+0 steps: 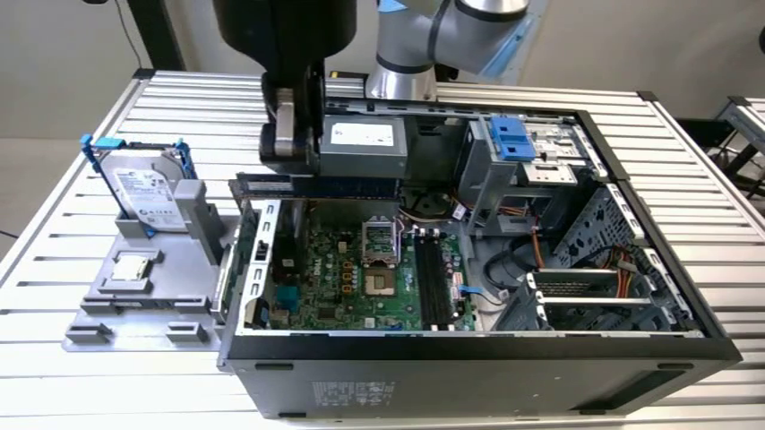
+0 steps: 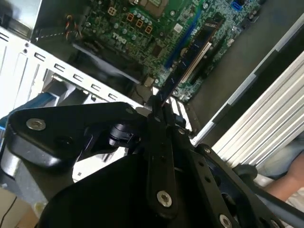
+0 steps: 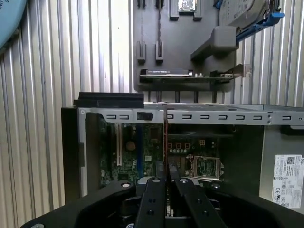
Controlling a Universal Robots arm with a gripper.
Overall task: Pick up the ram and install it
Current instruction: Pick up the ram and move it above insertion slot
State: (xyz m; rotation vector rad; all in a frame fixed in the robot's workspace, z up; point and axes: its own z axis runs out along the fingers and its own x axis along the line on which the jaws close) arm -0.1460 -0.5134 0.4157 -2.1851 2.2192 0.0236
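Held ram (image 1: 353, 187) aloft over motherboard (image 1: 358, 269), mid-install
Clamped edgewise in pincer (image 3: 166, 173); likely called for squaring with a slot (image 1: 433, 278)

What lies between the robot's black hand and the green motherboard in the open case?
The long, thin dark ram stick, held by the hand, in the second wrist view.

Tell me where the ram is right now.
In the exterior view, left of centre, the ram is clamped in the gripper above the motherboard, beside the grey power supply.
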